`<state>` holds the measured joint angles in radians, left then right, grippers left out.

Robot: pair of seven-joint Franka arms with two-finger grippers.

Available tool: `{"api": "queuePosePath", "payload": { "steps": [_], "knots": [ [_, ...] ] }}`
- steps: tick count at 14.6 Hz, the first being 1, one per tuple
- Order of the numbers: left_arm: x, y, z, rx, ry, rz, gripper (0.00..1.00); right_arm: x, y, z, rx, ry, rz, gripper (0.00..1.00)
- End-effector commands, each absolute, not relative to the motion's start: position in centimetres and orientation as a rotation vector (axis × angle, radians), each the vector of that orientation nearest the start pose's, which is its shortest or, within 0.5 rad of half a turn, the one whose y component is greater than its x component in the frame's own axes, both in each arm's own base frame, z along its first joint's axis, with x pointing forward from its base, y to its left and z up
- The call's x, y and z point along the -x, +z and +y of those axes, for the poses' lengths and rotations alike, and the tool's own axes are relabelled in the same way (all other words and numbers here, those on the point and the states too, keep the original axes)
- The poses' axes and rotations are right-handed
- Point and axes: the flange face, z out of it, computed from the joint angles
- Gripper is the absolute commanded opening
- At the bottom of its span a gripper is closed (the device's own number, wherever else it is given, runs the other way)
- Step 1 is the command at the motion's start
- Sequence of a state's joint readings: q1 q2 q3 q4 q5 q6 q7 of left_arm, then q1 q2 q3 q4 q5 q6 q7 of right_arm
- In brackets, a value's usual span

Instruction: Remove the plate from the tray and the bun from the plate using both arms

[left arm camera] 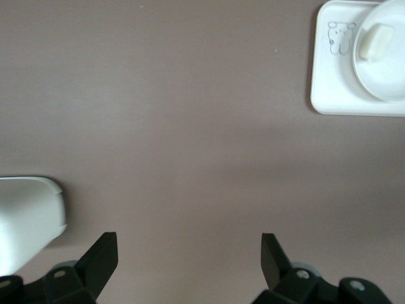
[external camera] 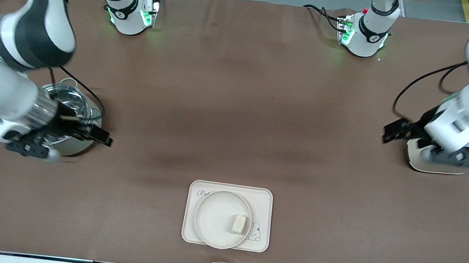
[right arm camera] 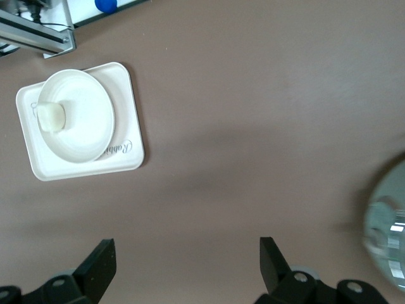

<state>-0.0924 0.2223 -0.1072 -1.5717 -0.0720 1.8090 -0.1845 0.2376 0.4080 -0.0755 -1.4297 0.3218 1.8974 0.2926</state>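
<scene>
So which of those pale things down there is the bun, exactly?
Find the rectangular tray with the rabbit drawing, near the camera's edge of the table. A round plate lies on it, and the bun sits on that plate toward the rabbit. It is the only small, yellowish, blocky lump; everything around it is flat and cream-white.

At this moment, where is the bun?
In the front view the bun lies on the plate, near its rim toward the left arm's end of the table. The plate sits on the rabbit-print tray, close to the camera's edge.
</scene>
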Motion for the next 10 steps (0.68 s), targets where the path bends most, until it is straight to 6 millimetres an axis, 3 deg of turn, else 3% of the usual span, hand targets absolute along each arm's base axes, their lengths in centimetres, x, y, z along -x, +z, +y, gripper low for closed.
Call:
{"api": "queuePosePath", "payload": {
  "steps": [1,3,6,10],
  "knots": [
    [-63.4,45.1,-19.3,3.158,0.046,-0.052,1.00,-70.3,42.4,20.4,2.798,-0.015,0.437,1.00],
    [-63.6,42.5,-20.3,3.064,0.050,-0.082,1.00,-71.2,38.6,25.2,2.777,-0.073,0.495,1.00],
    [-63.8,40.9,-22.5,3.139,0.026,-0.077,1.00,-71.3,31.2,32.1,2.741,-0.190,0.525,1.00],
    [-64.9,37.1,-24.7,3.248,0.007,-0.206,1.00,-71.3,25.8,37.6,2.693,-0.194,0.547,1.00]
  ]
}}
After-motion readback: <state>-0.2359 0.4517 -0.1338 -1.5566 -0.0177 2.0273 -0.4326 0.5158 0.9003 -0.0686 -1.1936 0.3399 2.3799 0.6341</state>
